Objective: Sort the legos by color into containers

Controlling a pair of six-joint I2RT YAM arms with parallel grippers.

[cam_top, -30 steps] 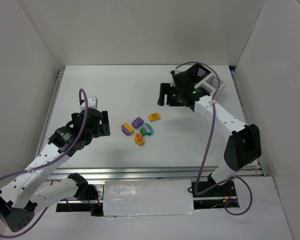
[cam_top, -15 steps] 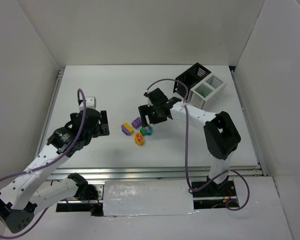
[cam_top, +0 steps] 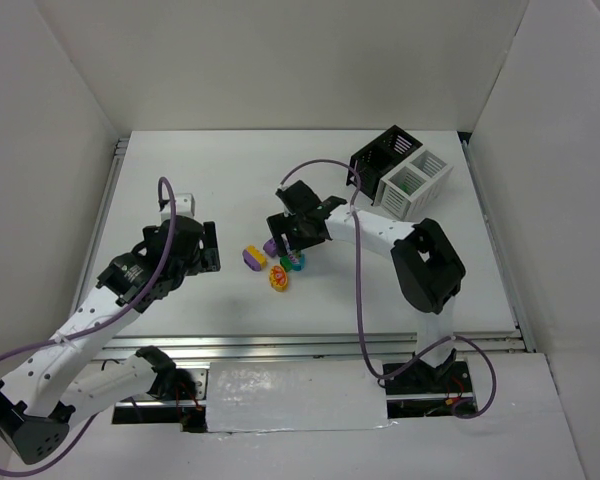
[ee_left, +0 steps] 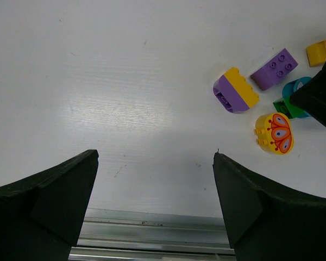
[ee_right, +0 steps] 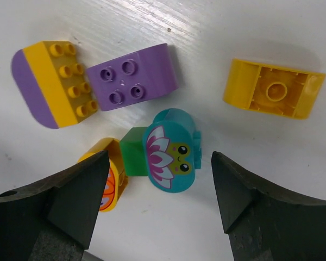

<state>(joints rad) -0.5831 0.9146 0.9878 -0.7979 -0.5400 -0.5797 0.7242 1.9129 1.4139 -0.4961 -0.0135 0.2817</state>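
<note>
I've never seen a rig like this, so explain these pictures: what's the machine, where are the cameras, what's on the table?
These are two robot arms bolted at a white table's near edge. The wide picture looks down from above. The other two come from a camera on each wrist, and the dark shapes at the bottom are that arm's own jaws. The left arm hangs with jaws open and empty. The right arm reaches over a cluster of toy bricks, jaws open on either side of a teal oval brick, gripping nothing. Beside it lie green, purple, yellow-purple, orange-yellow and red-yellow bricks. A black bin and a white bin stand at the far right.
</note>
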